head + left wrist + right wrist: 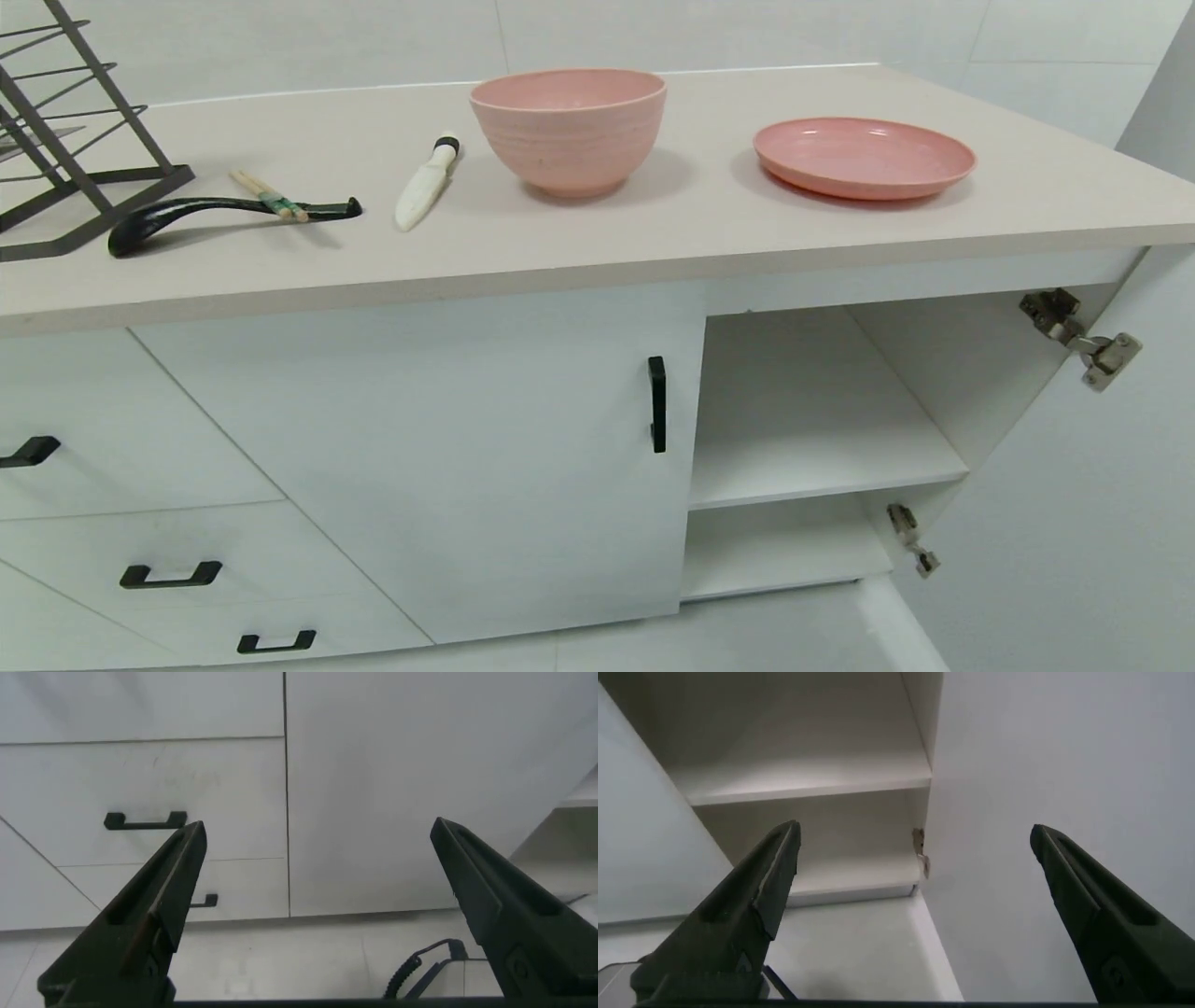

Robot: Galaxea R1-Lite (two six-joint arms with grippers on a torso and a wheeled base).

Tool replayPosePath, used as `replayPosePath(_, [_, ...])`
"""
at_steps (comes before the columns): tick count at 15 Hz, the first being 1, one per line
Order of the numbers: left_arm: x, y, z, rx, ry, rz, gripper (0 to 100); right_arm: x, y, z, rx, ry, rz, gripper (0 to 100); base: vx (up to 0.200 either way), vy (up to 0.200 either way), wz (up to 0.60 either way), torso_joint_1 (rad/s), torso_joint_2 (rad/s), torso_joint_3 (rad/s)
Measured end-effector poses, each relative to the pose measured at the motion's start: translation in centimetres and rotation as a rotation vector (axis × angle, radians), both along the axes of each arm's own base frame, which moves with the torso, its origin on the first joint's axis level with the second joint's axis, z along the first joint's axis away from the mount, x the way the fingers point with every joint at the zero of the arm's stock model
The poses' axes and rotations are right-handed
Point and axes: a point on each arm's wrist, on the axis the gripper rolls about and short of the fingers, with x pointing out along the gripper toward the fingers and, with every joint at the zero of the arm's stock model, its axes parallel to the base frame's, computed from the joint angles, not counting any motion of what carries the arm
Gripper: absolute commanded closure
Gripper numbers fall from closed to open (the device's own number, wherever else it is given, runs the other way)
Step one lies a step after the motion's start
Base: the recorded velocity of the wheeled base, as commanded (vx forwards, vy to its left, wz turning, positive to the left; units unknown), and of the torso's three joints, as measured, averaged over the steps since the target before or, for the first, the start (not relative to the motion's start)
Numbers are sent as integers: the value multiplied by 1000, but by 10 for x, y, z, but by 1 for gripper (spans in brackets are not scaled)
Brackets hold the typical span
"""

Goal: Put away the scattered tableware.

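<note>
We see the left gripper [318, 905] low in front of the cabinet, its two dark fingers [154, 919] spread wide with nothing between them. Beyond it are a drawer [140, 784] with a black handle and the closed cabinet door [420, 784]. The right gripper [915, 915] is likewise spread wide and holds nothing. It faces the open compartment, where a white shelf [803, 779] meets the open door [1064, 784] at a small metal hinge [922, 863].

From the head view, the tableware all lies on the pale countertop [653, 233] above. A pink bowl [568, 126] stands upright near the middle, and a pink plate [864, 156] lies flat to its right, apart from it and above the open compartment. Just left of the bowl lies a white utensil [425, 184] with a black band. Farther left, a pair of chopsticks [269, 196] lies across the handle of a black ladle [215, 215]. A dark wire rack [65, 140] stands at the far left edge, beside the ladle's scoop.
</note>
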Motion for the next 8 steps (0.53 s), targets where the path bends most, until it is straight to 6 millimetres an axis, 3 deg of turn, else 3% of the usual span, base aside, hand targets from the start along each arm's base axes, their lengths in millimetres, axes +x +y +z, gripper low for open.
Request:
replayPosePath(3, [0,0,0,0,1,0,0,0,0,0,-1,0,0,0,0,0,0,28,-45,-11])
replayPosePath(8, [0,0,0,-1,0,1,0,0,0,0,-5,0,0,0,0,0,0,221,-134,-121])
